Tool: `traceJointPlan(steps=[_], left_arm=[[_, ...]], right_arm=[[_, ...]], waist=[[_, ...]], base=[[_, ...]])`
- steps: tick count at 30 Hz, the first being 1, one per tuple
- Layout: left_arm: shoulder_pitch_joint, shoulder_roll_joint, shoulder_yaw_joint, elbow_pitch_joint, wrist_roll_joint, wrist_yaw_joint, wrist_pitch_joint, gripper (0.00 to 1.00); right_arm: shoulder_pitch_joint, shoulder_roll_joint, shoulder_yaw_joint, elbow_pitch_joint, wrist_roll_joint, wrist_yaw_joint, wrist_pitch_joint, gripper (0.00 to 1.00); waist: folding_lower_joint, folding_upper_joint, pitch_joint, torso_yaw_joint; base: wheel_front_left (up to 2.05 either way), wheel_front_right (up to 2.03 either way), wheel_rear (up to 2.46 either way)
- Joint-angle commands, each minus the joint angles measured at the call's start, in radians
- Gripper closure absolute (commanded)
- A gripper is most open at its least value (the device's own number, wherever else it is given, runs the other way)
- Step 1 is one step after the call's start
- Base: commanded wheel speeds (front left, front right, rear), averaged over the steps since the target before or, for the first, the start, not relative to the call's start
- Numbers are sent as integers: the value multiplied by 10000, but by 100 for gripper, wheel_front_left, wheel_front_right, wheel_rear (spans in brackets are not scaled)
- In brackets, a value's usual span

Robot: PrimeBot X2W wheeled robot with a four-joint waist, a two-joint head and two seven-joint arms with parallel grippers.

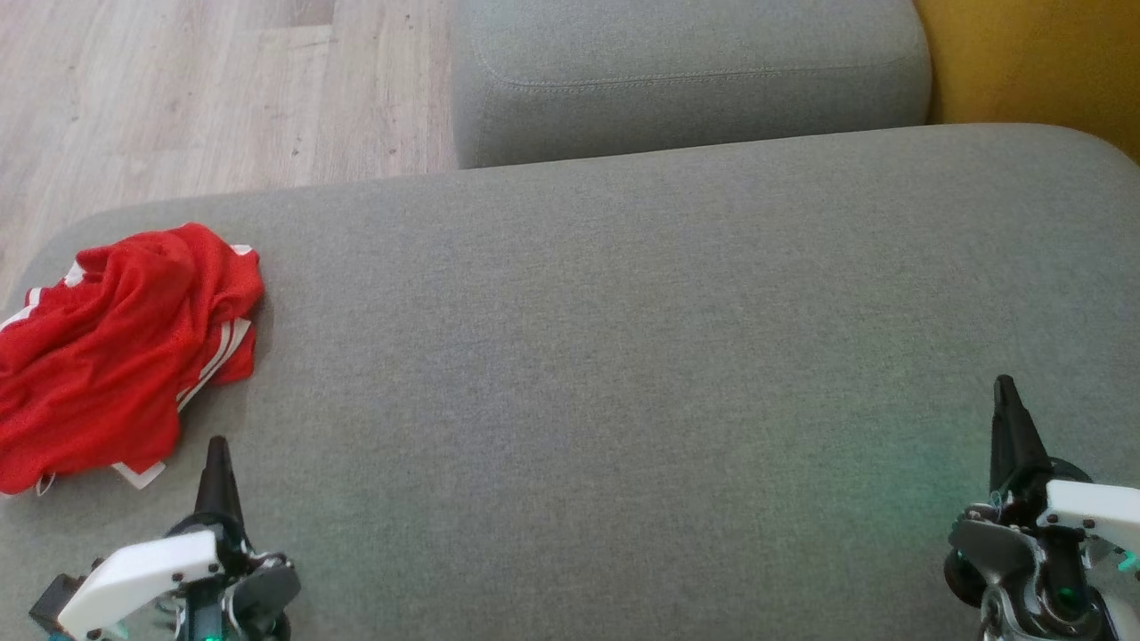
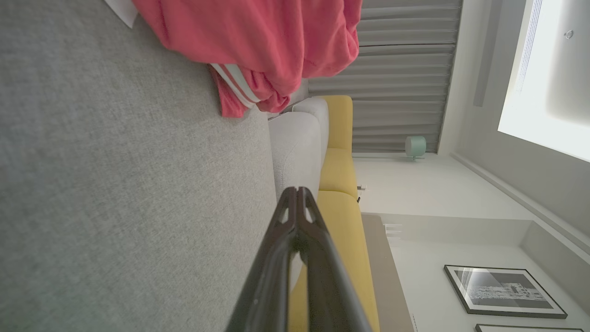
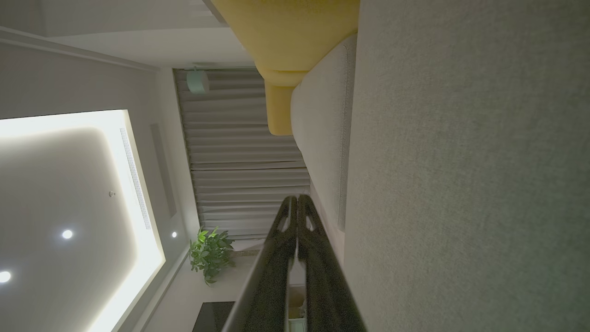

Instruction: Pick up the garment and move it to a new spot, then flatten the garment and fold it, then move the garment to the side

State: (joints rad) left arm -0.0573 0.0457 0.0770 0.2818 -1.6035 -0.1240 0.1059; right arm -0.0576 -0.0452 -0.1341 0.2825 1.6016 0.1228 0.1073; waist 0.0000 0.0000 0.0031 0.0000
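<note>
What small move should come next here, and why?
Probably open the left gripper and reach forward-left to the garment. It lies crumpled and untouched at the left end of the cushion, just ahead of that gripper, which is shut and empty; the right gripper, also shut, sits far off to the right.

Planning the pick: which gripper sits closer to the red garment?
The left gripper, shut, at the head view's lower left, just short of the red garment. The right gripper, also shut, sits far across the grey cushion.
</note>
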Motion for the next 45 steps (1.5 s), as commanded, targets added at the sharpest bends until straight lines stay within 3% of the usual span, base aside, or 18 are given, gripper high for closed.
traceJointPlan(steps=[1, 8, 9, 14, 23, 45], left_arm=[[-506, 45, 364, -369, -55, -67, 69, 100], [-506, 45, 364, -369, -55, -67, 69, 100], [0, 0, 0, 0, 2, 0, 0, 0], [330, -25, -99, 626, 17, 9, -27, 0], [234, -19, -278, 552, 506, 4, -293, 0], [115, -8, -703, 45, 3274, 312, -909, 0]], right_arm=[[-503, -50, 208, -378, 74, 79, 56, 100], [-503, -50, 208, -378, 74, 79, 56, 100], [0, 0, 0, 0, 0, 0, 0, 0], [379, 38, 49, 640, -3, -1, -18, 0], [273, -14, 435, 551, -350, 4, -290, 0], [110, 16, 873, 259, -3754, 18, -909, 0]], waist=[[0, 0, 0, 0], [0, 0, 0, 0], [0, 0, 0, 0], [0, 0, 5, 0], [0, 0, -32, -1], [0, 0, -82, 10]], base=[[0, 0, 0], [0, 0, 0], [0, 0, 0], [0, 0, 0], [0, 0, 0], [0, 0, 0]])
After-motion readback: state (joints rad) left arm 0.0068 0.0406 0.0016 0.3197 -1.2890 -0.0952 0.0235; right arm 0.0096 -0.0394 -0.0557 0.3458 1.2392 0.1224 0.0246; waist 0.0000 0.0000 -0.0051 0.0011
